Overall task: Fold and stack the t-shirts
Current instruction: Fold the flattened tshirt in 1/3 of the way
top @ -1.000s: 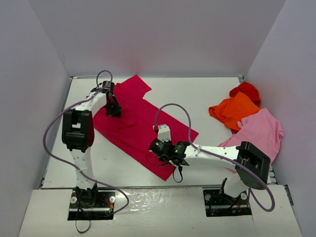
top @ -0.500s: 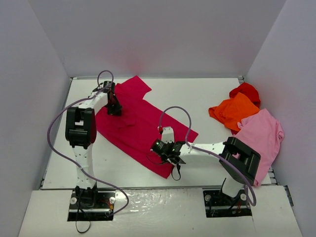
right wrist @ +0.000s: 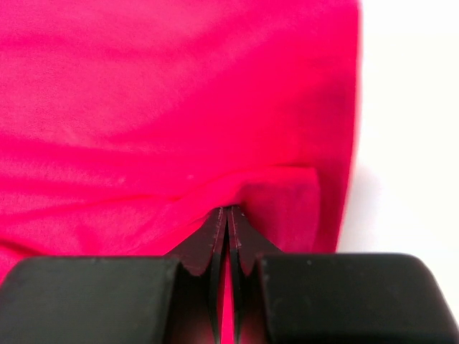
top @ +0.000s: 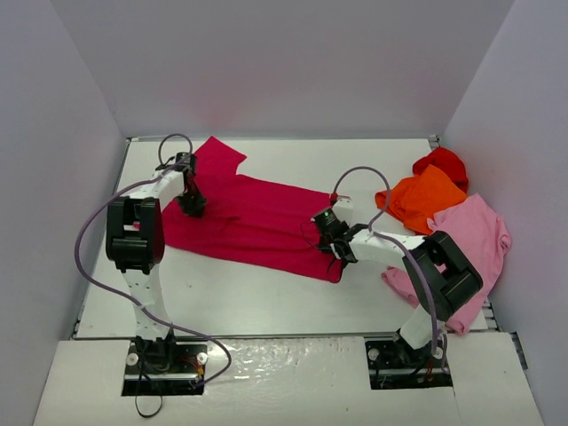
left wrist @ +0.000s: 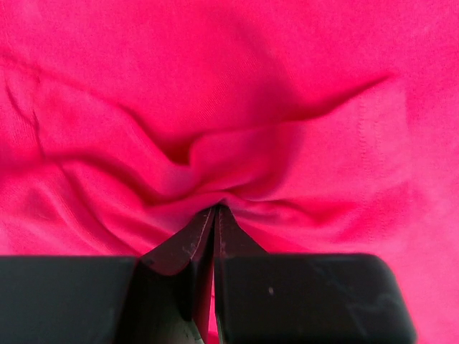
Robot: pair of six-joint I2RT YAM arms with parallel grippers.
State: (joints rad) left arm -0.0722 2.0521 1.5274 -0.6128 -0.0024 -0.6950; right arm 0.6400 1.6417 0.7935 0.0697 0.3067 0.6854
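My L gripper (left wrist: 217,209) & R gripper (right wrist: 227,210) are both pinched tight on the crimson tee (top: 257,217), L on its left part, R at its right edge, tee spread mid-table (top: 373,169), w/ the other 3, orange tee (top: 424,197), red tee (top: 444,162) & pink tee (top: 470,235), bunched far right.

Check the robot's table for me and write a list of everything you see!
Surface: white table, flat.
Job's things: large crimson-magenta cloth t-shirt spread out left of centre; orange cloth t-shirt, red cloth t-shirt and light pink cloth t-shirt heaped at the right, unfolded.
Clutter: nothing seen.
Grippers: left fingers and right fingers both shut, each pinching the crimson-magenta t-shirt.
Cables: purple cables loop along both arms.
Surroundings: plain grey walls on three sides.
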